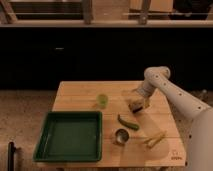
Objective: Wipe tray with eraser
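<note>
Tray [70, 137]: one, at 8 o'clock on the table [80, 95]. It lies flat with nothing in it. You probably have it by the edge so the arm can sweep it freely.
Green cup [102, 100]: one, upright near the middle, just past the tray's 1 o'clock corner.
Metal cup [121, 135]: one, at 5 o'clock, just beside the tray.
Vegetable [128, 122]: one, lying between the metal cup and the eraser.
Eraser [134, 105]: one, at 2 o'clock, well apart from the tray. The wipe is not yet begun.
Gripper [141, 100]: one, right over the eraser, likely there to pick it up. You cannot tell whether it grasps the block.
Yellow stick [155, 139]: one, at 4 o'clock.
</note>
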